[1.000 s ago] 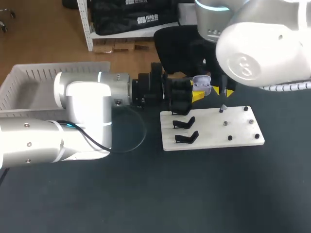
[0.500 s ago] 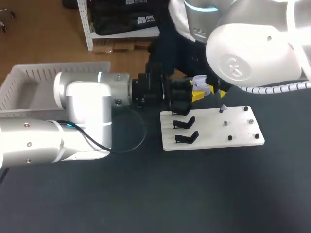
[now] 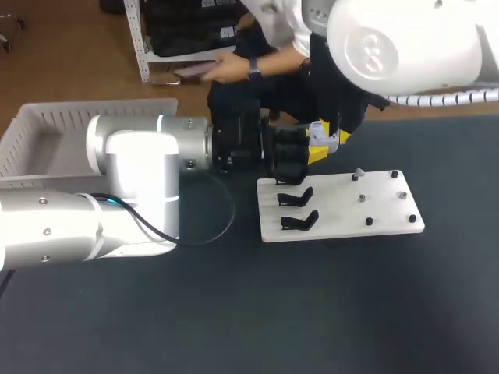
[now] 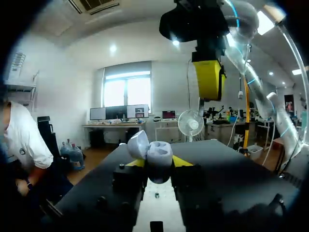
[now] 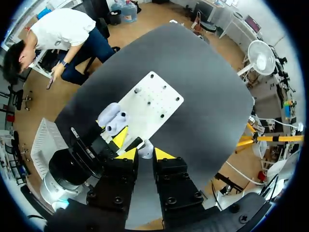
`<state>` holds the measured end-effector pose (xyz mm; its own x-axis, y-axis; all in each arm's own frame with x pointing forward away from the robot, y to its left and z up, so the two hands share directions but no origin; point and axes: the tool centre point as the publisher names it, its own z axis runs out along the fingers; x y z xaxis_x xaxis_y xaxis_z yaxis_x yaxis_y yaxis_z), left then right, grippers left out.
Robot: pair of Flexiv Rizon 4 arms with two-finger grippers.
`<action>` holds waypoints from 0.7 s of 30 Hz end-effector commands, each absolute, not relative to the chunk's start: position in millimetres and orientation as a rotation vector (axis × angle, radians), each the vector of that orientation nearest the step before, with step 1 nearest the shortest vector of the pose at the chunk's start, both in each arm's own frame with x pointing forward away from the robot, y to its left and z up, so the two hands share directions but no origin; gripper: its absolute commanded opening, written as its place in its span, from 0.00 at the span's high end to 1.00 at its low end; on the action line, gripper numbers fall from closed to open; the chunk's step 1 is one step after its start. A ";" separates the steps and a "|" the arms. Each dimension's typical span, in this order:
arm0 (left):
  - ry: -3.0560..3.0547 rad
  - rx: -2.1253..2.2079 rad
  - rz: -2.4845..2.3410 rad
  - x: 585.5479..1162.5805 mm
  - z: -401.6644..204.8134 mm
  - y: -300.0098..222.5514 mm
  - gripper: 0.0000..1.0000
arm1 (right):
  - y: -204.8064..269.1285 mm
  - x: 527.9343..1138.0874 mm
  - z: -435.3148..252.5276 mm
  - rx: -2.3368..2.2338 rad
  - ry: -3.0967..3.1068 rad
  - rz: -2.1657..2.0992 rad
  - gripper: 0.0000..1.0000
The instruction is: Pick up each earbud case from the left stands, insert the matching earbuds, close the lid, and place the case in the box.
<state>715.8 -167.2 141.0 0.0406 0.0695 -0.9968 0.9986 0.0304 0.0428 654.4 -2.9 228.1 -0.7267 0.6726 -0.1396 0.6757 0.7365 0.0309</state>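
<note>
Left tool point(image 4: 157, 163): pinching the earbud case point(image 4: 150, 151) from both sides, low on its body. The lid is swung open, and the case is held in the air over the far edge of the white board point(image 3: 343, 212).
Right tool point(image 5: 145, 154): fingers nearly together on a small white piece, which I take for an earbud point(image 5: 146, 148). It hangs above the case and apart from it.
Risk, earbud grip: the piece is tiny and held only at the tips. A knock on the case rim could twist it or flick it onto the bench point(image 3: 312, 312).
Risk, alignment: if the earbud comes down off-centre or turned the wrong way, it may jam on the socket edge instead of seating.
Risk, case grip: a downward push could slide the smooth case through the fingers or tilt it.
Risk, lid: the raised lid stands close to the descent path. A brush could shut it early.
Risk, crowding: yellow tips from both arms meet in a tight space above the stands point(image 3: 296, 209), so they may clash.
Box point(image 3: 47, 125): at the bench's left, well apart from the case.
</note>
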 end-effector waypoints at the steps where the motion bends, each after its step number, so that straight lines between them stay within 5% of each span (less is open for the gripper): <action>1: 1.241 1.248 -1.115 713.7 140.0 -167.2 1.00 | 7.3 672.7 227.2 1.079 2.800 -0.058 1.00; 21: 1.241 1.248 -1.115 713.7 140.0 -167.2 1.00 | 13.2 688.7 216.4 1.055 2.847 -0.072 1.00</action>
<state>715.8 -167.2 140.9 0.0405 0.0695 -0.9968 0.9986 0.0305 0.0427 689.2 13.8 216.1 -0.7545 0.6461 -0.1152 0.6510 0.7591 -0.0066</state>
